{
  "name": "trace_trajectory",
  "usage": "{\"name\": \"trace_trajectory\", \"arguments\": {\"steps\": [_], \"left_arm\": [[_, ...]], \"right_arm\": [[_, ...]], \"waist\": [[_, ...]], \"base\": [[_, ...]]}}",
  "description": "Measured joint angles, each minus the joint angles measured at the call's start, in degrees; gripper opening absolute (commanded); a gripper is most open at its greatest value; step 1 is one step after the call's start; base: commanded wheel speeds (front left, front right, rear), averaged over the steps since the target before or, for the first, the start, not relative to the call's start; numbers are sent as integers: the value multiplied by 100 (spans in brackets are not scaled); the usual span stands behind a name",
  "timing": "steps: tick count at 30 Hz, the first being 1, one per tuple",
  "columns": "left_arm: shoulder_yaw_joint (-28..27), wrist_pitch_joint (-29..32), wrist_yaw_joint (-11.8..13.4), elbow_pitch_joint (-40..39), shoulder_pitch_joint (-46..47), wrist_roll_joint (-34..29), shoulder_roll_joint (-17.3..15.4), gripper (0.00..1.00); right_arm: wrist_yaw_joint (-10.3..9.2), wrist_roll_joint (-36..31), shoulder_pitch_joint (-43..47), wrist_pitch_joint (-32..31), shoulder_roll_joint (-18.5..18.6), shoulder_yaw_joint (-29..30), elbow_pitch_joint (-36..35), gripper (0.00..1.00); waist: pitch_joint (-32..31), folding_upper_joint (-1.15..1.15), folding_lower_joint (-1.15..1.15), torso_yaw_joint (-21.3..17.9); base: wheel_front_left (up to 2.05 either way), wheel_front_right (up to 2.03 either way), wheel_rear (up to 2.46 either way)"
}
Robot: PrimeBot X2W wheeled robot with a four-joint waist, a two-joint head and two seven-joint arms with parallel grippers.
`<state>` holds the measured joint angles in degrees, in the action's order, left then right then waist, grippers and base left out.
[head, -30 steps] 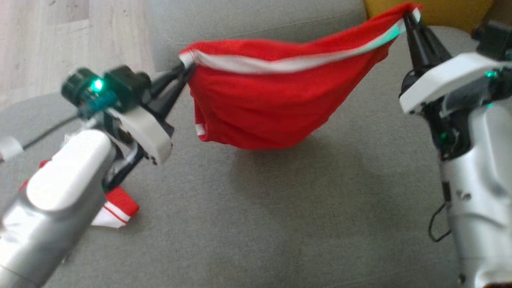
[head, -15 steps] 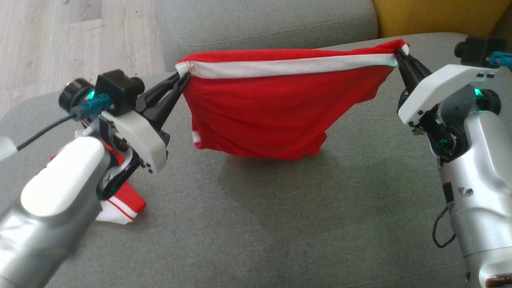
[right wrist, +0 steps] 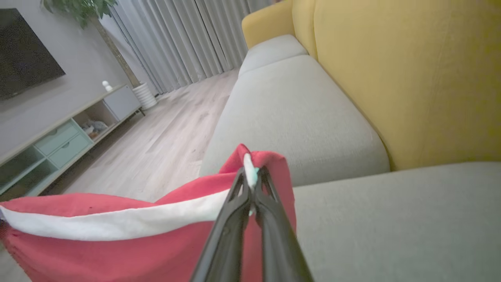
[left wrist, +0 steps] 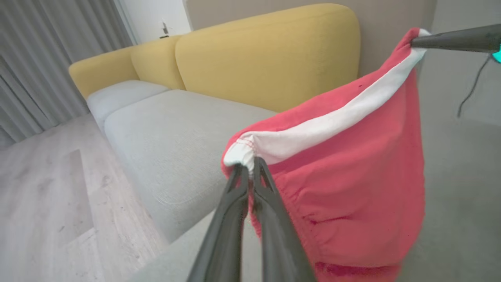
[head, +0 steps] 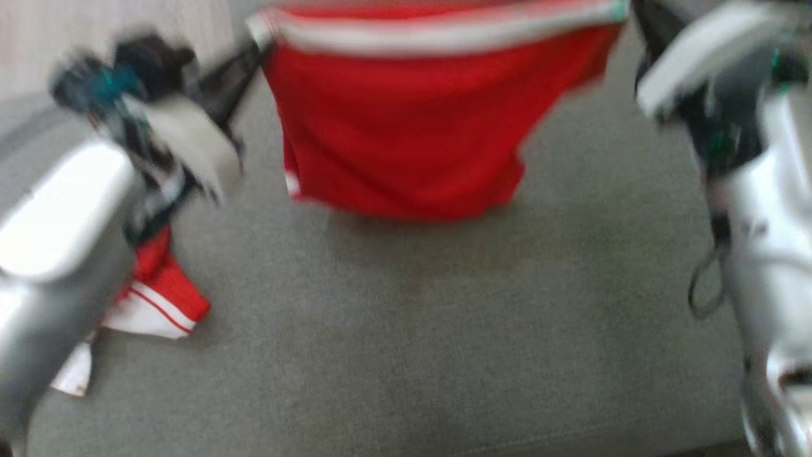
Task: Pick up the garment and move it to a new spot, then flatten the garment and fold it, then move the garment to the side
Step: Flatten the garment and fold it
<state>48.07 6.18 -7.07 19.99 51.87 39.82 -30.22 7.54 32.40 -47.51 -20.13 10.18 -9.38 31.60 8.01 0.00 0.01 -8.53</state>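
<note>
The left gripper (left wrist: 248, 172) and right gripper (right wrist: 252, 178) are each clamping one end of the garment (head: 406, 120) by its band (left wrist: 332, 125). It is hanging between and below the jaws, over the cushion (head: 444, 355). Lowering both evenly, band taut, should lay it flat.

The garment (head: 412, 127) is red cloth with a white band (head: 438, 35) along its top edge. It hangs stretched wide by its two upper corners, its lower part drooping in folds low over the grey cushion (head: 444, 343).
</note>
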Motion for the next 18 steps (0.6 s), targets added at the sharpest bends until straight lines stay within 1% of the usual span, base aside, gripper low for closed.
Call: {"name": "trace_trajectory", "arguments": {"steps": [3, 5, 8, 11, 14, 16, 18], "left_arm": [[-37, 5, -2, 464, 776, -108, 87, 0], [-191, -101, -1, 846, 1292, -199, 222, 0], [-437, -506, 57, 1388, 2100, -314, 470, 0], [-581, -980, 87, 1803, 2724, -466, 688, 0], [-568, -1384, 82, 2154, 2863, -503, 888, 0], [-497, -1562, 48, 2345, 2700, -506, 1016, 0], [-309, -1697, 23, 2462, 2434, -506, 1088, 0]], "right_arm": [[-1, -44, -866, 230, -98, -4, 421, 0], [0, -113, -1470, 593, -186, 127, 789, 0], [0, -220, -2358, 1371, -319, 479, 1365, 0], [0, -360, -2982, 2006, -410, 624, 1853, 0], [0, -356, -3059, 2285, -444, 581, 2327, 0], [-1, -352, -2869, 2334, -446, 423, 2610, 0], [0, -271, -2601, 2369, -439, 312, 2816, 0]], "waist": [[322, 0, 0, -36], [532, 0, 1, -63], [835, 0, 1, -99], [1077, 0, 1, -117], [1191, 0, 2, -88], [1185, 0, 0, -37], [1164, 0, -2, 2]], "base": [[0, 0, 0], [0, 0, 0], [0, 0, 0], [0, 0, 0], [0, 0, 0], [0, 0, 0], [0, 0, 0]]}}
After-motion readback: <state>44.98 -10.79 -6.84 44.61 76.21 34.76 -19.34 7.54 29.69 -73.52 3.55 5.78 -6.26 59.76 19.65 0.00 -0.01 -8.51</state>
